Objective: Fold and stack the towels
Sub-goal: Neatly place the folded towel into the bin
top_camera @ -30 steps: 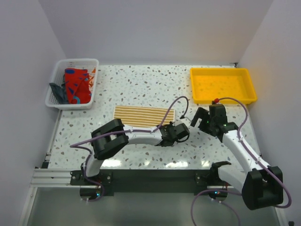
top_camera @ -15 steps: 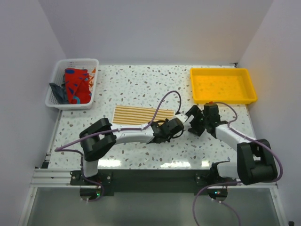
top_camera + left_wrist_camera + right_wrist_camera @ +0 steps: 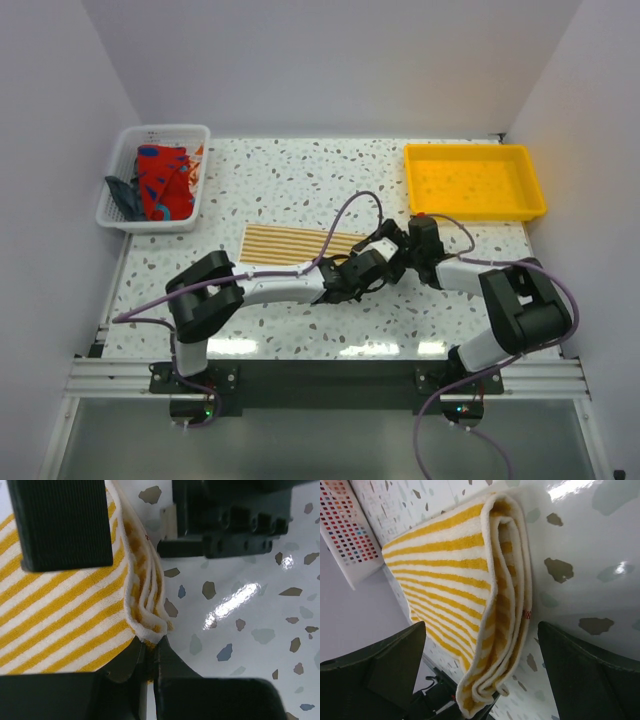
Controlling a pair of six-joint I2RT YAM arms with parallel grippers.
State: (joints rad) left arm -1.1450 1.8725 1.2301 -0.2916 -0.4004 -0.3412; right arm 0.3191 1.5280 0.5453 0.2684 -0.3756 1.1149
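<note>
The striped towel [image 3: 290, 243] lies folded mid-way on the table [image 3: 300, 175], long axis 9 to 3 o'clock. The left gripper [image 3: 150, 652] pinches its near corner at the 3 o'clock end — the right gripper [image 3: 481, 630], wide and empty, faces that end too.

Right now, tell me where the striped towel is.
In the top view the striped towel lies mid-table, between the white basket and yellow tray, its right end pinched by the left pincer.

A white mesh basket [image 3: 160, 130] stands at the far left of the speckled worktop [image 3: 300, 180] — a yellow tray [image 3: 470, 149] lies at the far right, well apart. Both sit flat.
</note>
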